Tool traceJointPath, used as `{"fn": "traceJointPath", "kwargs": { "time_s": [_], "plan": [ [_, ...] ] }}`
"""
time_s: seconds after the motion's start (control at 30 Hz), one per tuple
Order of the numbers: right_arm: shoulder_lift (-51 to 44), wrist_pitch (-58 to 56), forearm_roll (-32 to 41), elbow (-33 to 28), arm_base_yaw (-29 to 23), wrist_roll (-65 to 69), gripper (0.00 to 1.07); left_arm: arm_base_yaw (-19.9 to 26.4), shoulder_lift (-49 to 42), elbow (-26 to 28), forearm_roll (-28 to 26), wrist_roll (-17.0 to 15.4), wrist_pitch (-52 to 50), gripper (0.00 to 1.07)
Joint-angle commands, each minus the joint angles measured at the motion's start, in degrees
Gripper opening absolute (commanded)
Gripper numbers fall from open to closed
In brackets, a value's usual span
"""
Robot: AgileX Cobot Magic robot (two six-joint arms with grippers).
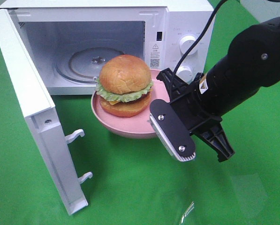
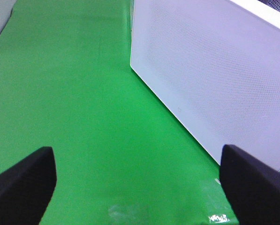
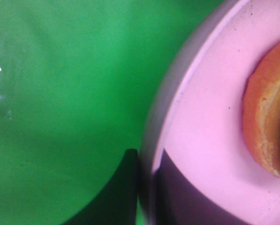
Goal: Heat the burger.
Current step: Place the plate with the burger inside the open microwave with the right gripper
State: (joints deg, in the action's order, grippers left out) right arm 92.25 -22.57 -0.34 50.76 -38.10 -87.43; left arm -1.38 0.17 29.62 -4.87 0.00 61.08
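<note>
The burger, with a golden bun and green lettuce, rests on a pink plate just in front of the open microwave. My right gripper is shut on the plate's right rim. In the right wrist view its dark fingers pinch the pink rim, and the burger's bun edge shows beyond. My left gripper stands open above the green cloth, nothing between its fingers, beside the outer face of the microwave door. The high view does not show it.
The microwave door swings wide open to the left, its latch hooks pointing right. A glass turntable lies inside the cavity. The control knobs are on the microwave's right panel. Green cloth covers the table.
</note>
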Motion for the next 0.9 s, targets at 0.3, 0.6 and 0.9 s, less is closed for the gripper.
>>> {"fn": "traceJointPath", "kwargs": {
  "time_s": [0.3,0.6,0.9],
  "plan": [
    [3.8,4.8,-1.6,5.0,-2.1,3.8,0.0,-0.1,-0.1,0.0,-0.3,0.0,0.2,0.87],
    [7.3,5.3,-1.6,8.9,-2.1,6.0,0.0,-0.1,-0.1,0.0,-0.3,0.0,0.2,0.87],
    [10.7,5.4,-1.6,12.8,-2.1,6.0,0.0,-0.1,-0.1,0.0,-0.3,0.0,0.2,0.87]
  ]
}}
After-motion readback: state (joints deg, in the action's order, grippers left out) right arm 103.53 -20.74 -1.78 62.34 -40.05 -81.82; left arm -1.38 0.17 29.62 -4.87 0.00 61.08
